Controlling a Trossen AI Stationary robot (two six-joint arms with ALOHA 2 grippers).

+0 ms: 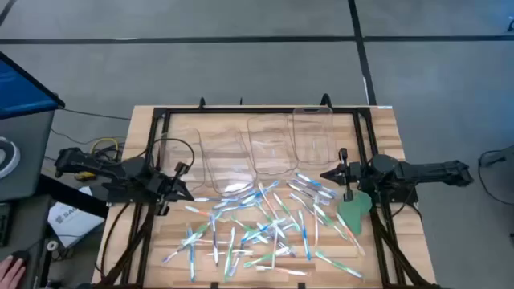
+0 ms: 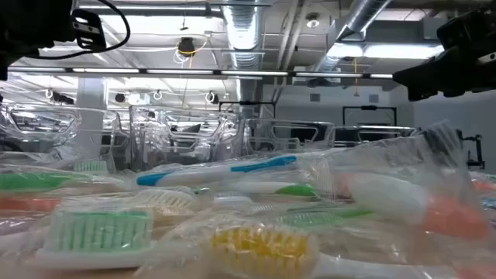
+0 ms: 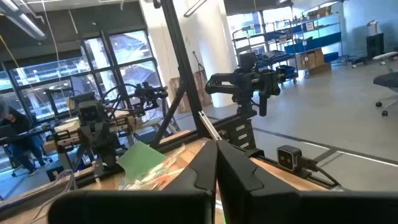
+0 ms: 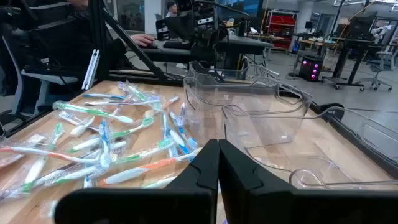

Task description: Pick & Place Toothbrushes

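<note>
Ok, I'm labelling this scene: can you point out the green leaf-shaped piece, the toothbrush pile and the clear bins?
green leaf-shaped piece (image 1: 353, 213): high view, its middle.
toothbrush pile (image 1: 265, 225): high view, centre of the heap.
clear bins (image 1: 271, 146): high view, one bin's floor.

You have two arms, both matte black and built from chunky jointed segments. The left arm (image 1: 120, 172) carries loose black cables looping off its wrist, with a small pale tag near the left end effector (image 1: 178, 193) and a yellow cable bundle by its base. The right arm (image 1: 418, 172) looks cleaner, a slim dark run of housings tapering to the right end effector (image 1: 331, 174). From each wrist camera, your fingers (image 3: 239, 177) are smooth, angular black wedges with bevelled edges, pressed flush together along a straight seam; the right fingers (image 4: 239, 171) look the same.
</note>
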